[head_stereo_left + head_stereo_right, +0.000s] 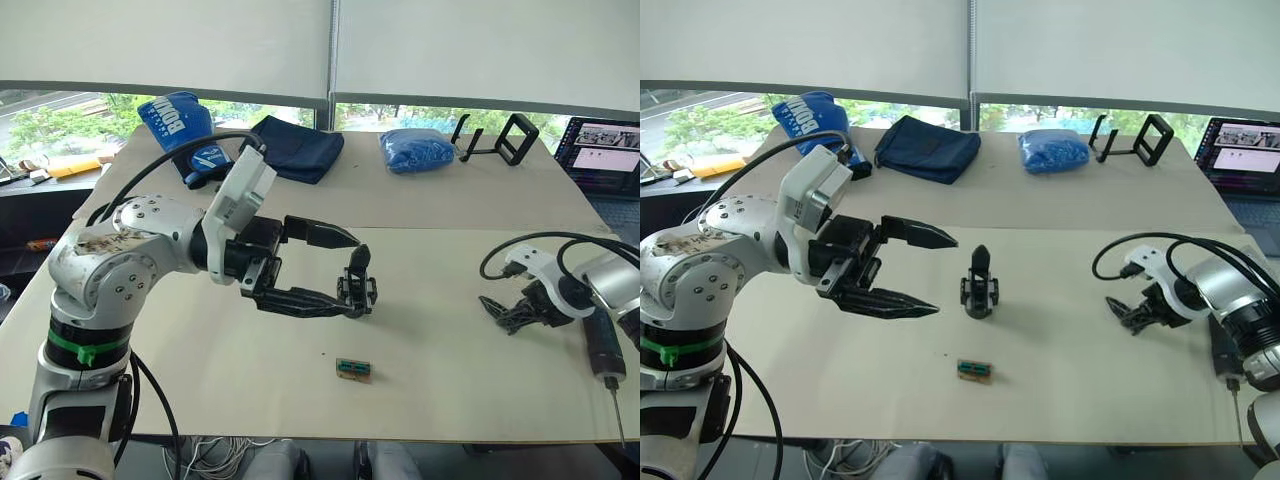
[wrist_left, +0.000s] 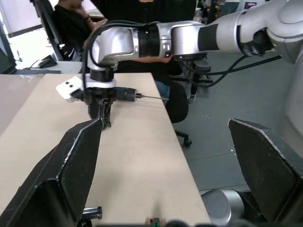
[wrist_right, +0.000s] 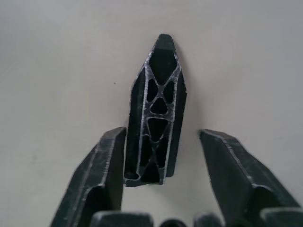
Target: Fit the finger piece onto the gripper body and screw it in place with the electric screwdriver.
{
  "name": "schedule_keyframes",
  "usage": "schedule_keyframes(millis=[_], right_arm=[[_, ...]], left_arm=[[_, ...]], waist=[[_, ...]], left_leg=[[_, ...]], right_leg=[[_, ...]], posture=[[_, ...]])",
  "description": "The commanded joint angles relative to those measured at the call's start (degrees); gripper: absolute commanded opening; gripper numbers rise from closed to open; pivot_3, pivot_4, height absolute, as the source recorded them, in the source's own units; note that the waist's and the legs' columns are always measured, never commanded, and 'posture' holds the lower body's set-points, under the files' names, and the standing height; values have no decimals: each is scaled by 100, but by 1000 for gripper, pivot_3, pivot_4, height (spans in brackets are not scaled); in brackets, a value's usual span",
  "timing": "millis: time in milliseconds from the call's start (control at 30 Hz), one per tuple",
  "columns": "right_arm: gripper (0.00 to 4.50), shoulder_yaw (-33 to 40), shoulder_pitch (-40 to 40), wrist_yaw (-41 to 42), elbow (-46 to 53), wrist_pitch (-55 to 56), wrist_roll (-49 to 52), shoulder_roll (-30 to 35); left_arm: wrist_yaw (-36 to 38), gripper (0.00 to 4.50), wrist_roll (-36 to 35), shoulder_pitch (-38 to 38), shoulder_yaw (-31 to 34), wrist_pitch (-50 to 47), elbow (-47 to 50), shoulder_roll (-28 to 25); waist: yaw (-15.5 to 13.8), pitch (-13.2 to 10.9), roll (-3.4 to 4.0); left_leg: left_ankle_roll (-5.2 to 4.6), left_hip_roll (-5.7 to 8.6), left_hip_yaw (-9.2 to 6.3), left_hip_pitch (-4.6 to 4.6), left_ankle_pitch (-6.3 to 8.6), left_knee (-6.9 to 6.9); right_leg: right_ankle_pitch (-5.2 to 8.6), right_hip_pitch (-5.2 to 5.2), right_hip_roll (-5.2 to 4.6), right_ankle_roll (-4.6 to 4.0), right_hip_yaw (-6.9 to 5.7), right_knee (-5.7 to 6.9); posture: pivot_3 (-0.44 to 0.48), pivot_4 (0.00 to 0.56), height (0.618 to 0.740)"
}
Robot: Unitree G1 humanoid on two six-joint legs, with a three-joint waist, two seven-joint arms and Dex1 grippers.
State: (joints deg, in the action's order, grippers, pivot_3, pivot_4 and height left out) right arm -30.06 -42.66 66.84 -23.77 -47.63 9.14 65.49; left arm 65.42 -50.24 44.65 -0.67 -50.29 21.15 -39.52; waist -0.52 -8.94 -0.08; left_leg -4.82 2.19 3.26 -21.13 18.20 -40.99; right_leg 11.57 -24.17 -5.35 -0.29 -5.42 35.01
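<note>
The gripper body stands upright on the beige table, a little to the right of my left gripper. That gripper hovers open with nothing between its fingers. The finger piece lies flat on the table with its pointed tip away from the wrist. My right gripper is low over it and open, one finger on each side of its blunt end. The electric screwdriver lies near the table's right front corner beside my right wrist, its thin bit pointing toward the front edge.
A small green-brown block lies near the front edge. At the back are a blue boxing glove, a navy pouch, a blue cloth bundle and a black stand. A laptop is far right. A person sits beyond the table.
</note>
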Motion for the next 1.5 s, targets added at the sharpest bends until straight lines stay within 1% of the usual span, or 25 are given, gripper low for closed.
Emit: schedule_keyframes(millis=[33,100,133,200,233,267,333,367,400,467,533,567,633,733,833,900,933,1167,1367,1400,1467,1500], right_arm=[[1108,524,266,229,438,374,-84,340],[1109,988,443,177,841,557,50,445],[1109,1343,596,85,1161,812,153,479],[1109,2041,813,-375,1796,969,309,291],[1109,2263,893,-536,2011,956,345,197],[1109,2485,934,-731,2303,819,435,26],[1109,3011,756,-1692,3109,277,673,-879],[1109,3162,686,-2096,3480,128,712,-1315],[1109,3231,612,-2548,3797,66,662,-1784],[1109,3229,525,-3219,4254,-150,564,-2537],[1109,3128,386,-3700,4472,-119,434,-3119],[1109,3095,315,-3827,4517,-37,462,-3387],[1109,3092,250,-3831,4557,70,686,-3780],[1109,2953,258,-3716,4586,27,731,-3865],[1109,2782,343,-3520,4699,-12,843,-3822],[1109,2721,402,-3464,4765,-29,881,-3800],[1109,2724,414,-3474,4776,-37,889,-3804],[1109,2822,351,-3660,4669,13,816,-3841],[1109,2905,275,-3742,4687,-29,896,-3852],[1109,2925,275,-3757,4694,-46,928,-3875],[1109,2944,295,-3770,4699,-56,956,-3902],[1109,2910,336,-3756,4700,-22,928,-3873]], left_arm=[[-578,4500,187,194,36,-34,-292,202],[-852,4500,173,212,120,-101,-499,349],[-1123,4500,151,245,204,-186,-668,494],[-1590,4500,19,288,383,-370,-909,776],[-1731,4500,-11,303,435,-429,-959,864],[-1944,4500,-85,326,517,-542,-1044,995],[-2875,4500,-369,477,842,-867,-1442,1602],[-3339,4500,-454,550,1014,-962,-1639,1917],[-3754,4500,-496,611,1184,-961,-1815,2224],[-4368,4500,-565,703,1468,-912,-2053,2678],[-4826,4500,-647,780,1666,-889,-2217,3020],[-4933,4500,-620,800,1680,-834,-2254,3140],[-4930,4500,-564,794,1602,-736,-2191,3276],[-5064,4500,-487,810,1606,-576,-2215,3434],[-4879,3659,-396,838,1524,-466,-2271,3380],[-4785,2778,-434,880,1482,-554,-2287,3299],[-4763,2671,-403,887,1448,-554,-2278,3256],[-4740,2671,-128,665,1152,-476,-2095,3073],[-4791,2671,-116,646,1187,-451,-2122,3116],[-4791,2151,-91,645,1183,-420,-2139,3119],[-4839,1372,-27,634,1186,-353,-2184,3132],[-4861,820,30,627,1184,-293,-2222,3137]], waist=[[-16,0,1],[-7,-1,4],[-8,-2,9],[13,-3,14],[30,-3,13],[33,-3,13],[41,-1,8],[37,-2,6],[29,-2,6],[-14,-1,7],[-38,-2,7],[-47,-2,7],[-48,-2,6],[-46,-2,7],[-8,-2,7],[10,-2,7],[21,-2,7],[53,-2,7],[54,-2,7],[54,-2,7],[55,-2,7],[54,-2,7]], left_leg=[[1,0,-3,0,-1,0],[2,0,-3,0,-1,0],[3,0,-3,0,-2,0],[5,-2,-2,1,-3,0],[8,-6,-3,2,-5,0],[10,-9,-2,3,-6,0],[17,-12,-4,11,-9,4],[21,-17,-6,13,-11,4],[27,-16,-6,9,-15,2],[35,-13,-10,10,-19,2],[39,-9,-12,8,-22,4],[39,-2,-13,3,-23,6],[39,7,-15,3,-23,6],[39,32,-15,3,-23,11],[38,60,-13,7,-24,13],[38,63,-12,12,-24,14],[38,63,-12,16,-24,15],[41,61,-11,39,-25,23],[41,61,-11,40,-25,23],[41,61,-11,39,-25,23],[41,61,-10,40,-25,23],[41,61,-11,40,-25,23]], right_leg=[[0,2,0,0,-1,0],[0,1,0,0,1,1],[0,0,0,0,1,3],[0,-3,0,0,3,6],[0,-4,2,0,2,8],[-1,-4,5,0,3,10],[-1,0,7,0,2,12],[-2,4,10,0,2,14],[-3,-3,10,-2,3,17],[-4,-7,9,-3,6,31],[-4,-15,9,-4,5,42],[-4,-21,8,-5,5,43],[-4,-20,11,-5,0,56],[-3,-17,20,-3,-8,75],[0,-13,10,3,-14,74],[1,-12,12,4,-12,75],[1,-11,14,4,-12,75],[6,-11,16,6,-1,76],[7,-11,14,5,-1,76],[6,-11,14,5,-1,75],[6,-11,14,5,0,75],[6,-11,15,5,-1,76]], posture=[[0,150,740],[0,150,740],[0,150,740],[0,150,740],[0,150,740],[0,150,740],[0,150,740],[0,150,740],[0,150,740],[0,150,740],[0,150,740],[0,150,740],[0,150,740],[0,150,740],[0,150,740],[0,150,740],[0,150,740],[0,150,740],[0,150,740],[0,150,740],[0,150,740],[0,150,740]])
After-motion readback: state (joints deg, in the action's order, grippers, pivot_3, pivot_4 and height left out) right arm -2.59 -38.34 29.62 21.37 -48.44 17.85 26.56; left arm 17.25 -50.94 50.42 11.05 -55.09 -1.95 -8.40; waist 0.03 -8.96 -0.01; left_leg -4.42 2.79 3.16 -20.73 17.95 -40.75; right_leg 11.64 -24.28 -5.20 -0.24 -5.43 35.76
